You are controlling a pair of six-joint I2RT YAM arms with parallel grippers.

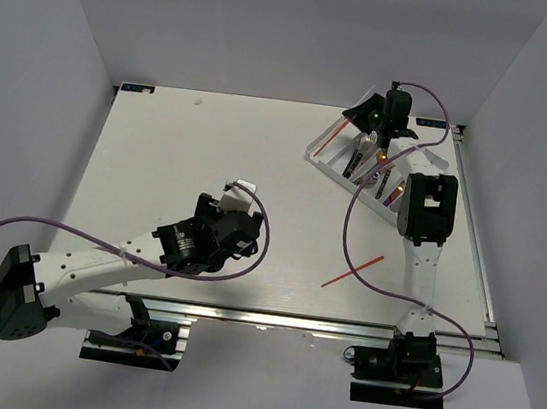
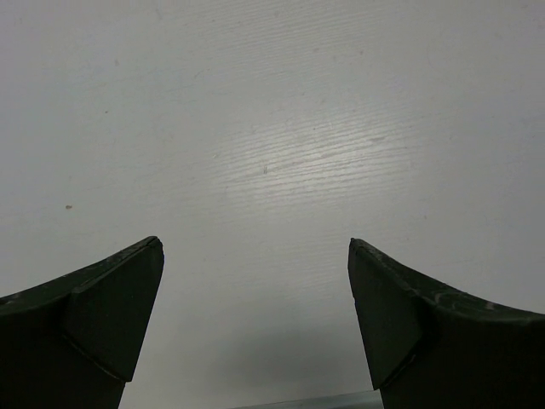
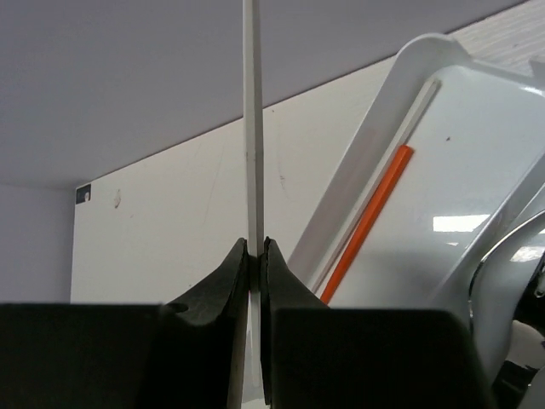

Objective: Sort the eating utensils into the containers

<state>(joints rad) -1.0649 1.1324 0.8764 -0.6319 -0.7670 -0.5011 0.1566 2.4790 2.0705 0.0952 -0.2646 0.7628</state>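
Note:
My right gripper point(image 3: 255, 247) is shut on a thin pale chopstick point(image 3: 253, 128) that stands up between its fingers. In the top view it point(image 1: 366, 112) hovers over the far left end of the white tray point(image 1: 322, 160). One red chopstick point(image 3: 370, 221) lies in the tray's leftmost compartment, beside the tray rim point(image 3: 400, 72). Several utensils point(image 1: 362, 162) lie in the other compartments, partly hidden by my right arm. Another red chopstick point(image 1: 352, 271) lies on the table, left of my right arm. My left gripper point(image 2: 255, 256) is open and empty over bare table point(image 1: 239, 194).
The white walls of the enclosure close in the table on the left, back and right. A metal rail point(image 1: 318, 323) runs along the near edge, by the arm bases. The purple cables point(image 1: 351, 225) loop beside both arms.

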